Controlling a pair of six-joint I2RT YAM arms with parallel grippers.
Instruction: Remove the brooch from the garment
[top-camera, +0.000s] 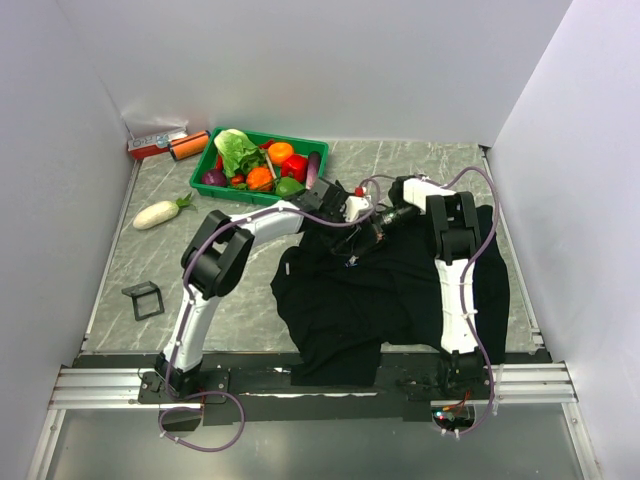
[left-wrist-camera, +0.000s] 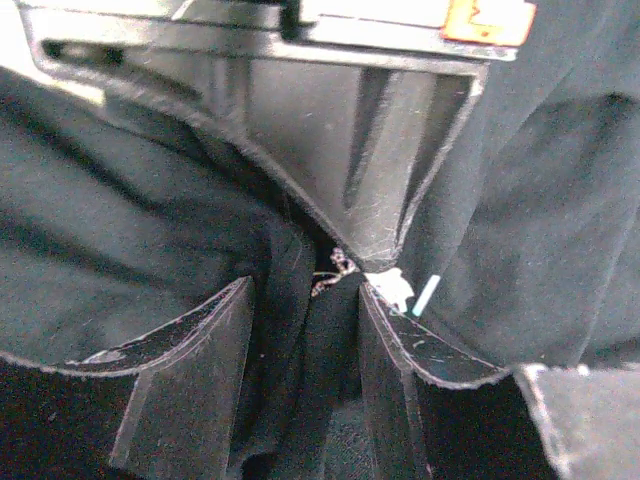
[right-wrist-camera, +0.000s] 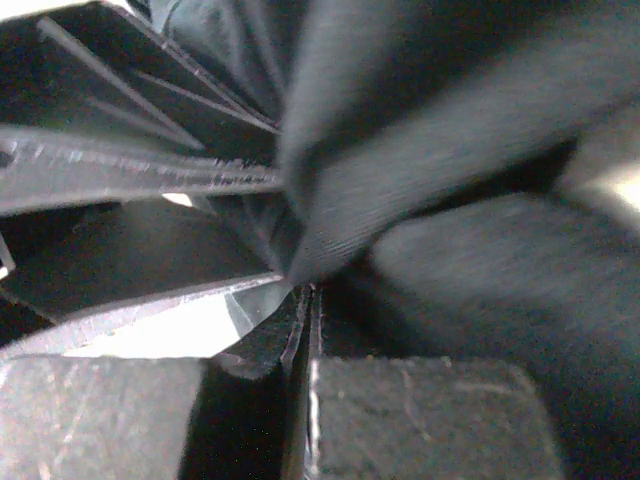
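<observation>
The garment (top-camera: 390, 290) is a black shirt spread over the right half of the table. Both grippers meet over its upper left part. My left gripper (top-camera: 358, 214) is shut on a raised fold of the garment (left-wrist-camera: 300, 340), which fills the gap between its fingers (left-wrist-camera: 190, 380). My right gripper (top-camera: 378, 232) comes in from the right with its jaws shut (right-wrist-camera: 305, 305), and the fabric (right-wrist-camera: 420, 150) is drawn to a peak at its tips. In the left wrist view the brooch (left-wrist-camera: 335, 272) is a tiny sparkly speck at the tip of the right gripper (left-wrist-camera: 372, 252), next to a small white label (left-wrist-camera: 390, 287).
A green tray (top-camera: 238, 196) of vegetables stands at the back left, just behind the left gripper. A white radish (top-camera: 160, 213), an orange can (top-camera: 188, 146) and a small black stand (top-camera: 145, 298) lie on the left. White walls close in both sides and the back.
</observation>
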